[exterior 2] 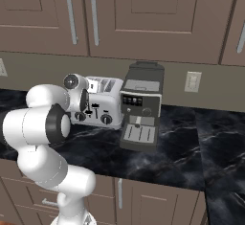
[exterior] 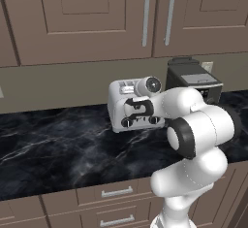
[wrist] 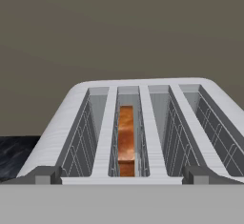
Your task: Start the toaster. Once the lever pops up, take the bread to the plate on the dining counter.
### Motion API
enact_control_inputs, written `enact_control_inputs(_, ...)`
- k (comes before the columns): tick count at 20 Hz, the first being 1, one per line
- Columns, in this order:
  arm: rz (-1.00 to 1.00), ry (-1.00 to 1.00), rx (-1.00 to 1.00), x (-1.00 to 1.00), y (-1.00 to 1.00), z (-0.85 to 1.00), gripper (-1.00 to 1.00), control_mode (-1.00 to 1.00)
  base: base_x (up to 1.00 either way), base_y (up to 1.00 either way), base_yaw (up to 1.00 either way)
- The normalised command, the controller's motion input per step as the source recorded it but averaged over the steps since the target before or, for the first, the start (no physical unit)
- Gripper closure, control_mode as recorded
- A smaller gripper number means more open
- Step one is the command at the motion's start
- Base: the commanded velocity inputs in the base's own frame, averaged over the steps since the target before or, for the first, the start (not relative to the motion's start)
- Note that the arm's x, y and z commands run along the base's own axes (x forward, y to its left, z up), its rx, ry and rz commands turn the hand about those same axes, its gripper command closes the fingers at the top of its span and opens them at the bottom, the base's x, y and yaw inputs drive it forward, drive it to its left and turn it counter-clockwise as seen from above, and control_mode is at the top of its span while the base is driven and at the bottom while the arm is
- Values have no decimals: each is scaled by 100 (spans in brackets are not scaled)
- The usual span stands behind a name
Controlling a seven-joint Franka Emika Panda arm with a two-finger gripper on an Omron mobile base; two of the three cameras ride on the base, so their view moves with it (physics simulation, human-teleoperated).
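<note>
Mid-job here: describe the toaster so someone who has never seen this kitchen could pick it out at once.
On the black veined marble counter under the brown wall cabinets, two appliances stand side by side against the wall. The toaster is the lower, boxy silver-white one, left of the taller black coffee machine. Its open slots on top, one holding the bread, and two round black knobs on its front set it apart.

We count one toaster (exterior: 127, 106) on the dark marble surface (exterior: 53, 149), with four slots on top and two round black knobs on its front. One slice of bread (wrist: 126, 139) sits in the second slot from the left. One black coffee machine (exterior 2: 141, 106) stands beside it. Two wall outlets show behind.
</note>
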Motion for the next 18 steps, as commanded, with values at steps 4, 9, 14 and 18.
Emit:
enact_control_inputs(4,0,0,0,0,0,0,-100,-100,0,0,0)
enact_control_inputs(9,0,0,0,0,0,0,-100,-100,0,0,0)
enact_control_inputs(14,0,0,0,0,0,0,-100,-100,0,0,0)
enact_control_inputs(18,0,0,0,0,0,0,-100,-100,0,0,0)
